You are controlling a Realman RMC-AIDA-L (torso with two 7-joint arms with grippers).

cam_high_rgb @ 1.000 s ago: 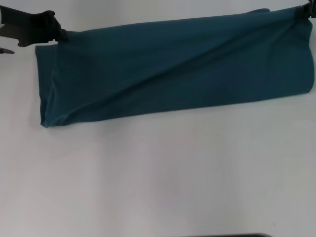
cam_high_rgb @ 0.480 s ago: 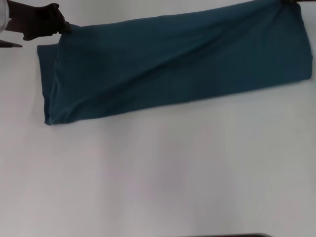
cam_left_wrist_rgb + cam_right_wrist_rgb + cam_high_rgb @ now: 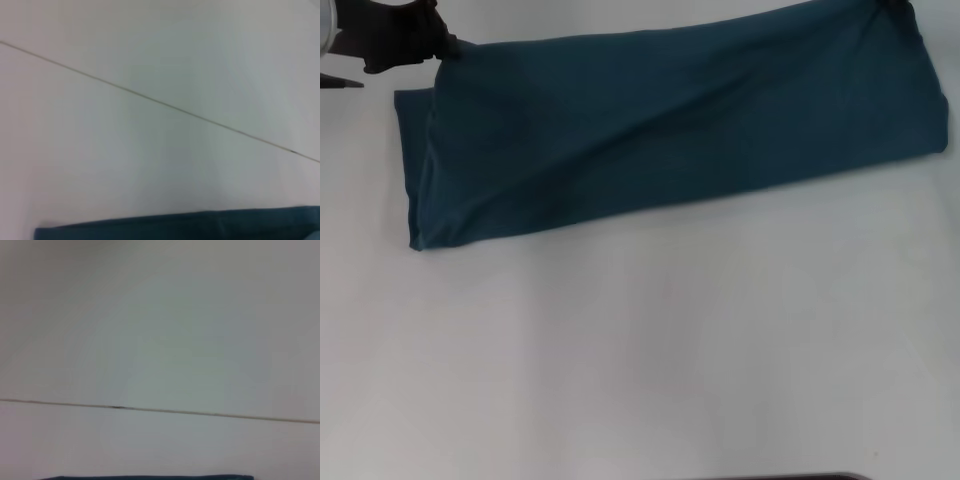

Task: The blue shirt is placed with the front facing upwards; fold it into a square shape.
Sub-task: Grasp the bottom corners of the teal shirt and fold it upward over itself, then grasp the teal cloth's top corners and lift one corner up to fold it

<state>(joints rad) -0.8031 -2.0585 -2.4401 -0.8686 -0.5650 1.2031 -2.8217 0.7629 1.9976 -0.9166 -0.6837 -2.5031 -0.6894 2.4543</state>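
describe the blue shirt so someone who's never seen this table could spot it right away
Start at the white table and look to its far side, between the left gripper and the right gripper. The blue shirt stretches there as a long folded band. It is the only cloth on the table, dark teal against white, no print showing.

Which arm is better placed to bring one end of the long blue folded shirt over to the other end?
Probably left: the left hand sits in view at the dark teal-blue cotton shirt's far left corner; the right hand is barely visible at the frame edge.
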